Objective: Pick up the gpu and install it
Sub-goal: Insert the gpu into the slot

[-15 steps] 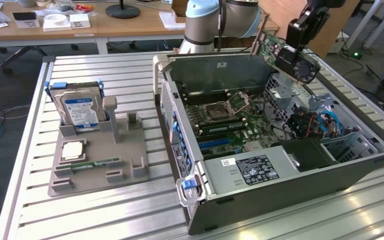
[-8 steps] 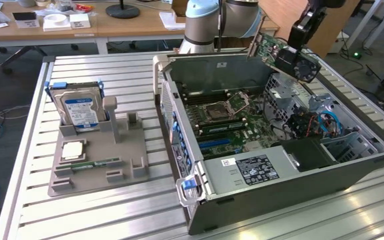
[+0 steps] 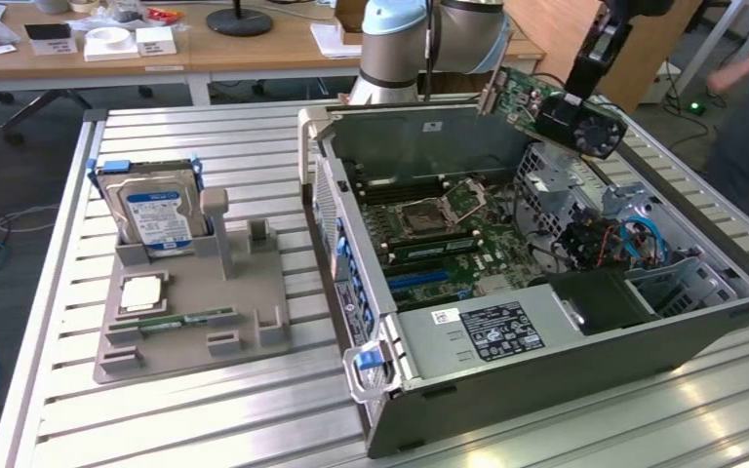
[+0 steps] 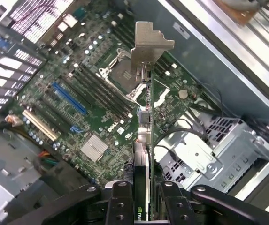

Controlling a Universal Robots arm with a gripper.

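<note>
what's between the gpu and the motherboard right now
Nothing solid: in the exterior view the gpu, clamped in the gripper, hangs in open air above the motherboard inside the open case.

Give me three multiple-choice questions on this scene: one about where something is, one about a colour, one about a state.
1. Where is the gpu?
A. In the air over the open computer case
B. Lying in the grey holder
C. Seated in the motherboard

2. What colour is the label on the hard drive?
A. Red
B. Blue
C. Yellow

3. What state is the pincer in?
A. Open and empty
B. Shut on the gpu
C. Shut on the hard drive

Answers: 1 A, the card hangs tilted above the case. 2 B, the upright drive bears a blue label. 3 B, the wrist view has the fingers clamped on the card's edge.
</note>
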